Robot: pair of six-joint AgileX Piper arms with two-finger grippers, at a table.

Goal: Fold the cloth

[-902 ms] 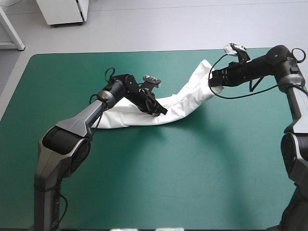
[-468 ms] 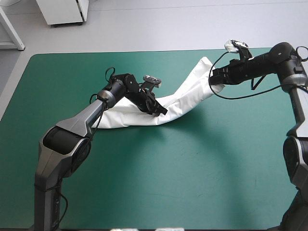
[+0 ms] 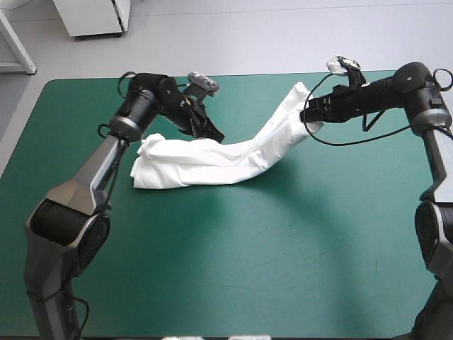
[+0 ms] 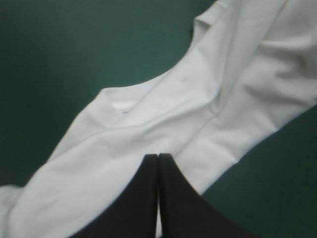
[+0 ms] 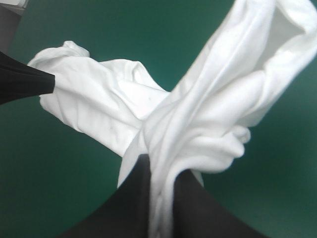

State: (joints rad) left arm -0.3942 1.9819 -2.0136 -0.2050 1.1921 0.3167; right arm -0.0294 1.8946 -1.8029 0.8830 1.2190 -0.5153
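White T-shirt lies roped across the far middle of the teal-green cover, left gripper shut and empty above it, right gripper pinching its raised right end; judged step is spreading before folding, next needing an even outward pull.

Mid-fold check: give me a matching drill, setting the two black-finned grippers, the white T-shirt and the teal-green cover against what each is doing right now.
Things:
1. black-finned left gripper
2. black-finned right gripper
3. white short-sleeved T-shirt
4. teal-green table cover

States:
A. strung out as a long band
B. shut on the band's bunched far right end
C. lying flat under the cloth
D. shut on nothing above the band, left of its middle

Pairs: 1-D, 2-B, 3-A, 4-C
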